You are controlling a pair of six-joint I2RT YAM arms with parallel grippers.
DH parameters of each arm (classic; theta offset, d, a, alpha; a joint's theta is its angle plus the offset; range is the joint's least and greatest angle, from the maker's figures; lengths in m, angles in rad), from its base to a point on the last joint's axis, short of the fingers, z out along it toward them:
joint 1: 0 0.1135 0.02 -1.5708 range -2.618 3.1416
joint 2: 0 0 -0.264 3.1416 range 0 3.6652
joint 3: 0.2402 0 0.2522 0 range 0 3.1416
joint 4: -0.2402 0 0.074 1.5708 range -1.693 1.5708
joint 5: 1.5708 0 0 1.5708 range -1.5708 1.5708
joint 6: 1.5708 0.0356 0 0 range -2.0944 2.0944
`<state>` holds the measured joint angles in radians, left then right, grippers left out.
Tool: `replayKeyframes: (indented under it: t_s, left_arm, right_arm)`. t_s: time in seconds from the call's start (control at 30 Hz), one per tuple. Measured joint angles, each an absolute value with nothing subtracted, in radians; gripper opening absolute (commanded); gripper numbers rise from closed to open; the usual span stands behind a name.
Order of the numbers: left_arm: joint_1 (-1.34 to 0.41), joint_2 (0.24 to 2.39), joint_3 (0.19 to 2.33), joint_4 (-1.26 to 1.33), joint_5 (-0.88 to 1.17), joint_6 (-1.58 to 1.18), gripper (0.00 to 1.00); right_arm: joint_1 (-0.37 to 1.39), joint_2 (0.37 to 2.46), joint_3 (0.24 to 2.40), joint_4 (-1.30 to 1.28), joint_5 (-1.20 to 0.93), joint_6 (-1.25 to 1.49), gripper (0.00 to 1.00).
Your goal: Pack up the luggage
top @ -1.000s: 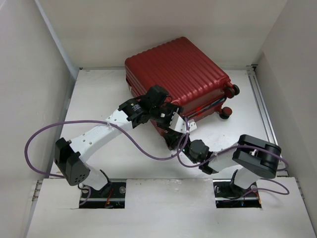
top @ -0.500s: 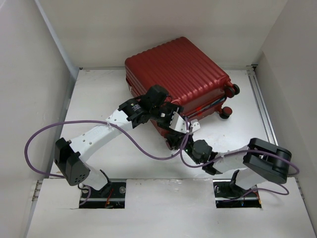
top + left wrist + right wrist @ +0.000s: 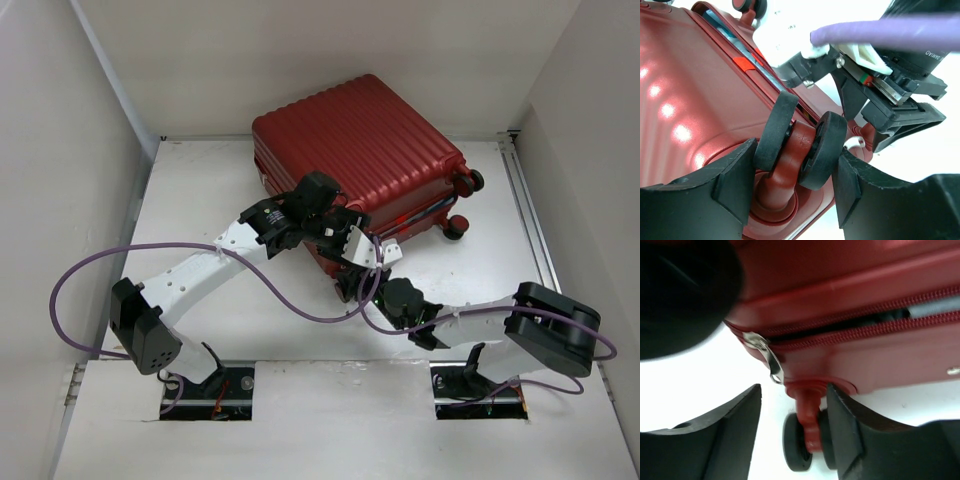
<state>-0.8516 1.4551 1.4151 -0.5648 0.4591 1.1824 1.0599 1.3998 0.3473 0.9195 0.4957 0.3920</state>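
Rightward and lower is where the right arm's (image 3: 555,330) black elbow housing has swung since the earlier frame. The left arm (image 3: 200,275) and the case have not shifted.

The left gripper (image 3: 794,155) is closed on a twin black-tyred wheel (image 3: 800,142) with a glossy dark-red hub. One matte black finger (image 3: 735,182) presses each outer face of the wheel. A purple cable (image 3: 880,30) crosses just above that gripper.

Ahead of both grippers, the large dark-red ribbed hard-shell suitcase (image 3: 360,140) lies flat on the white table (image 3: 200,190), lid down. Its zip is parted along the near edge, and a pale blue strip of lining (image 3: 935,306) shows through the gap. A bright orange-red piece can be seen there too.

The right gripper (image 3: 795,392) stands with its fingers apart and holds nothing. A second small wheel (image 3: 807,440), on a dark-red stem, sits between them against the right-hand finger. A shiny metal zip pull (image 3: 771,362) hangs just above the gap.
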Motion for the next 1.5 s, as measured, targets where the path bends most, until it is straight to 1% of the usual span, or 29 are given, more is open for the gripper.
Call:
replayKeyframes:
  t_s: [0.03, 0.37, 0.63, 0.77, 0.8, 0.87, 0.9, 0.93, 1.13, 1.17, 1.2, 1.23, 1.27, 1.3, 1.37, 1.4, 1.47, 1.5]
  left_arm:
    - [-0.852, 1.455, 1.415, -0.565, 0.459, 1.182, 0.00]
    - [-0.852, 1.455, 1.415, -0.565, 0.458, 1.182, 0.00]
    - [-0.852, 1.452, 1.415, -0.564, 0.455, 1.179, 0.00]
    - [-0.852, 1.450, 1.415, -0.564, 0.451, 1.177, 0.00]
    - [-0.852, 1.450, 1.415, -0.564, 0.450, 1.177, 0.00]
    - [-0.852, 1.450, 1.415, -0.565, 0.450, 1.177, 0.00]
    - [-0.852, 1.450, 1.415, -0.565, 0.448, 1.177, 0.00]
    - [-0.852, 1.450, 1.415, -0.565, 0.446, 1.177, 0.00]
    - [-0.849, 1.441, 1.415, -0.565, 0.428, 1.177, 0.00]
    - [-0.849, 1.441, 1.415, -0.565, 0.428, 1.177, 0.00]
    - [-0.849, 1.441, 1.415, -0.565, 0.429, 1.177, 0.00]
    - [-0.849, 1.441, 1.415, -0.565, 0.428, 1.177, 0.00]
    - [-0.849, 1.441, 1.415, -0.565, 0.429, 1.177, 0.00]
    - [-0.849, 1.441, 1.415, -0.565, 0.429, 1.177, 0.00]
    - [-0.849, 1.441, 1.415, -0.565, 0.428, 1.177, 0.00]
    - [-0.849, 1.441, 1.415, -0.565, 0.429, 1.177, 0.00]
    - [-0.849, 1.441, 1.415, -0.565, 0.428, 1.177, 0.00]
    - [-0.849, 1.441, 1.415, -0.566, 0.428, 1.177, 0.00]
  right_arm:
    - [1.060, 1.400, 0.347, 0.905, 0.499, 0.393, 0.63]
    - [1.060, 1.401, 0.348, 0.909, 0.482, 0.348, 0.63]
    - [1.060, 1.401, 0.385, 0.902, 0.502, 0.290, 0.49]
    - [1.060, 1.401, 0.393, 0.888, 0.515, 0.280, 0.35]
    - [1.060, 1.401, 0.393, 0.888, 0.516, 0.278, 0.26]
    - [1.060, 1.401, 0.394, 0.886, 0.517, 0.274, 0.14]
    - [1.060, 1.401, 0.397, 0.881, 0.517, 0.273, 0.04]
    - [1.061, 1.401, 0.402, 0.874, 0.515, 0.275, 0.00]
    - [1.065, 1.397, 0.432, 0.843, 0.501, 0.282, 0.00]
    - [1.065, 1.393, 0.432, 0.839, 0.498, 0.278, 0.02]
    - [1.065, 1.388, 0.433, 0.832, 0.495, 0.273, 0.08]
    - [1.063, 1.382, 0.434, 0.820, 0.490, 0.267, 0.12]
    - [1.062, 1.374, 0.434, 0.809, 0.487, 0.260, 0.22]
    - [1.061, 1.367, 0.435, 0.805, 0.486, 0.256, 0.28]
    - [1.061, 1.349, 0.439, 0.789, 0.483, 0.244, 0.30]
    - [1.061, 1.343, 0.440, 0.783, 0.482, 0.239, 0.28]
    - [1.061, 1.339, 0.443, 0.771, 0.483, 0.232, 0.20]
    - [1.061, 1.339, 0.445, 0.767, 0.488, 0.228, 0.13]
